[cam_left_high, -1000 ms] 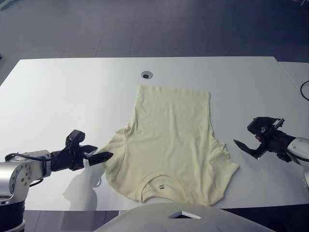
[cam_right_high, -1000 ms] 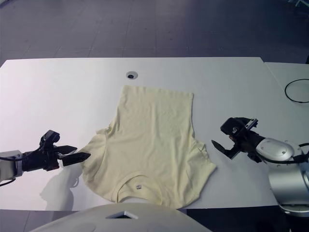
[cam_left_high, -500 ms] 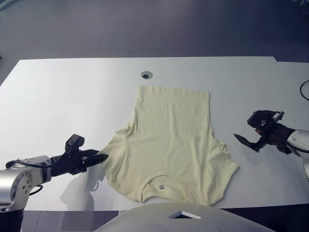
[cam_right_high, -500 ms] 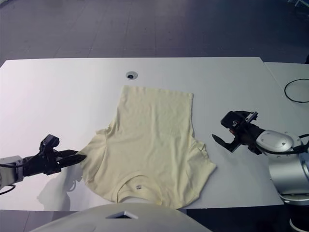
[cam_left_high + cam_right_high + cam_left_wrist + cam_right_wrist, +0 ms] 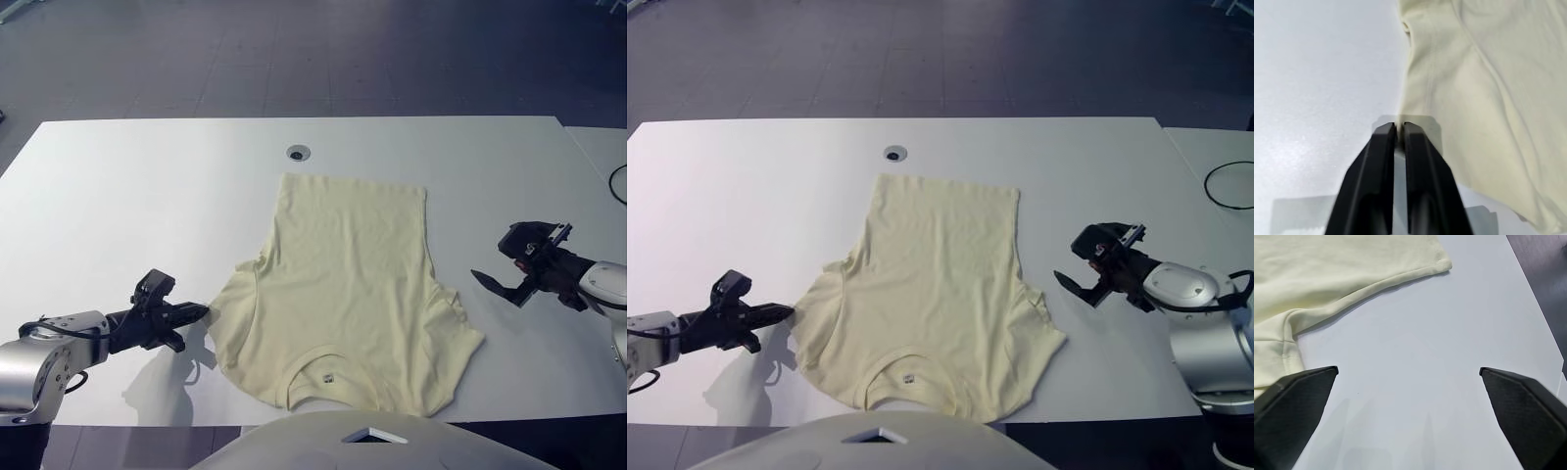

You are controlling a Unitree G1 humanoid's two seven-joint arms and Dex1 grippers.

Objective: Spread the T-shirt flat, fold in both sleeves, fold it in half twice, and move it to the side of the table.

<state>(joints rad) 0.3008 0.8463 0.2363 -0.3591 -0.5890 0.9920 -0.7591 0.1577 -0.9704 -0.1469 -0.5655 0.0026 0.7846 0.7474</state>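
Left gripper (image 5: 1399,125) lower now, nearly closed at T-shirt (image 5: 343,284) sleeve, hold unclear; right gripper (image 5: 1408,369) wide apart.

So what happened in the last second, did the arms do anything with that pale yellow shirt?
The left gripper sank closer to the white table and drew back a little. Its tip is now at the sleeve edge of the pale yellow cotton T-shirt. The right gripper shifted slightly away from the robot, fingers wide apart. Nothing was lifted; the T-shirt lies as before.
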